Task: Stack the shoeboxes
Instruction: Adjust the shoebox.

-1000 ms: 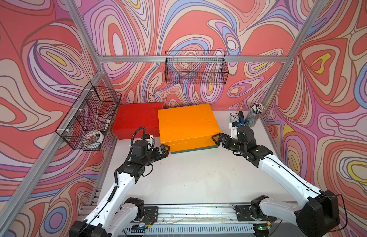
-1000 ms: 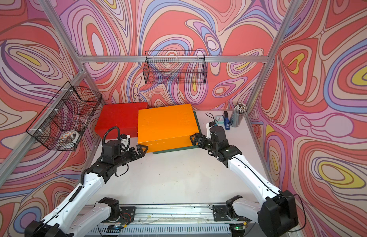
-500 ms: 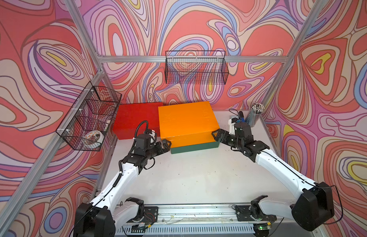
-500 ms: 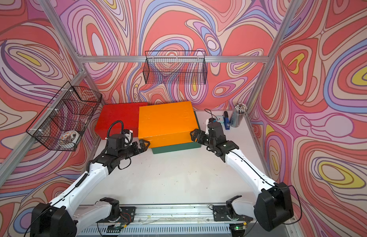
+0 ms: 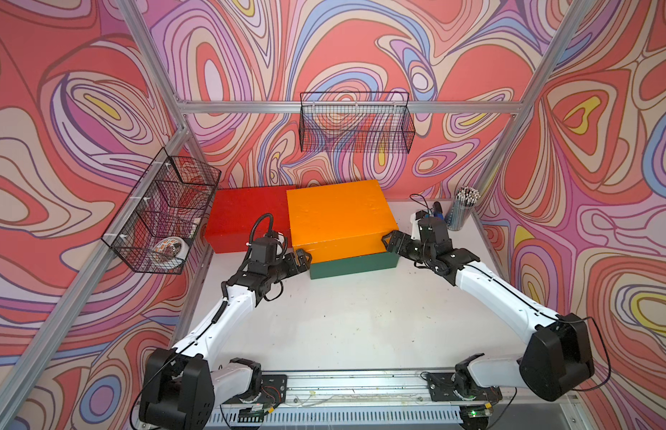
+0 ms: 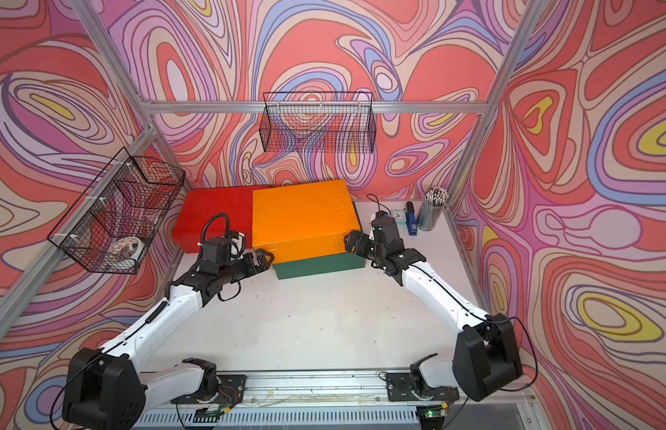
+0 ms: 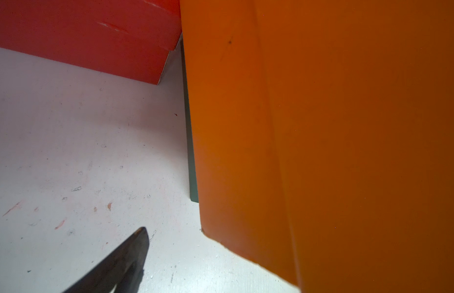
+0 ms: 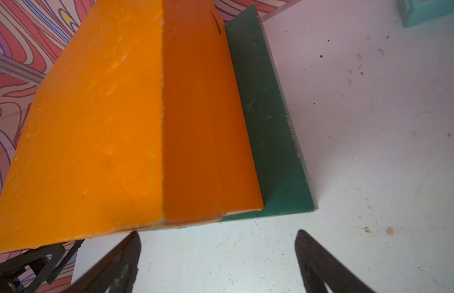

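Currently, in both top views: orange shoebox [image 5: 338, 219] on green shoebox [image 5: 355, 265], offset; red shoebox [image 5: 245, 219] alongside, unstacked, so one placement is left; left gripper [image 5: 302, 257] at the orange corner.

Left wrist: one finger [image 7: 129, 256] shows, opening untellable.

Right wrist: right gripper [image 8: 218, 233] spread, empty.

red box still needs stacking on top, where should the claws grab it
Take the red box by its two short ends, low, below the lid edge. It looks far wider than one claw opens, so squeeze it between both: left claw from the wall side, right claw through the narrow gap beside the orange box.
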Tool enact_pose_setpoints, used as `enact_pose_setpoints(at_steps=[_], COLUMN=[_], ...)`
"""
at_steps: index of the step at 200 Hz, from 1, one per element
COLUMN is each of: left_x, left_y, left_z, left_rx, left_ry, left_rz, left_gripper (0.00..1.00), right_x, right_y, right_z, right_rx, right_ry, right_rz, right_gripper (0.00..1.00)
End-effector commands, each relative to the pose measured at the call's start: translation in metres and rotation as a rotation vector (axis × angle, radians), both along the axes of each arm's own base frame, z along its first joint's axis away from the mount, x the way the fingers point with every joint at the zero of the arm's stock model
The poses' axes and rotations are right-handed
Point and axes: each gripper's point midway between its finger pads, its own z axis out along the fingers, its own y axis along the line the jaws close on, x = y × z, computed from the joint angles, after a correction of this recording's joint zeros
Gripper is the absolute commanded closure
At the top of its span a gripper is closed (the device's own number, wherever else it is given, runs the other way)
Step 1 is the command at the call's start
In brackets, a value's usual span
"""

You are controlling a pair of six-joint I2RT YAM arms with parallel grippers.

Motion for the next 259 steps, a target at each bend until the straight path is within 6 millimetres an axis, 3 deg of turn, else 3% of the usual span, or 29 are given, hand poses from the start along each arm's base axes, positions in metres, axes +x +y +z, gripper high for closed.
enact_pose_setpoints(at_steps=[1,59,109,135,161,182,204,219,233,241,251,259], left_x=[0.012,0.01,-0.015,-0.028,-0.03,-0.028,-0.02,-0.012,-0.003,0.003,0.01,0.016], left_y=[0.0,-0.004,-0.003,0.008,0.026,0.033,0.03,0.025,0.025,0.026,0.028,0.031], left_z=[0.013,0.021,0.07,0.101,0.125,0.146,0.164,0.169,0.17,0.171,0.172,0.172], left_rx=[0.012,-0.002,-0.029,-0.024,0.002,0.008,-0.017,-0.028,-0.026,-0.016,0.002,0.023], left_ry=[-0.05,-0.065,-0.22,-0.342,-0.412,-0.448,-0.475,-0.469,-0.454,-0.449,-0.444,-0.436], left_rz=[0.005,-0.02,-0.058,-0.02,0.081,0.118,0.119,0.11,0.118,0.129,0.146,0.161], left_gripper=[0.0,0.0,0.0,0.0,0.0,0.0,0.0,0.0,0.0,0.0,0.0,0.0], right_x=[0.004,-0.002,-0.032,-0.048,-0.066,-0.083,-0.094,-0.088,-0.076,-0.068,-0.065,-0.065], right_y=[0.0,-0.001,-0.029,-0.058,-0.074,-0.064,-0.05,-0.045,-0.037,-0.032,-0.032,-0.035], right_z=[0.012,0.018,0.032,0.038,0.043,0.059,0.103,0.138,0.159,0.162,0.148,0.141], right_rx=[0.0,0.014,-0.026,-0.093,-0.125,-0.037,0.041,0.056,0.064,0.056,0.039,0.011], right_ry=[-0.038,-0.043,-0.097,-0.131,-0.113,-0.082,-0.129,-0.198,-0.247,-0.258,-0.183,-0.165], right_rz=[-0.009,-0.004,-0.08,-0.171,-0.214,-0.168,-0.084,-0.062,-0.037,-0.02,-0.027,-0.036], right_gripper=[0.04,0.05,0.03,0.02,0.02,0.02,0.02,0.02,0.02,0.02,0.04,0.11])
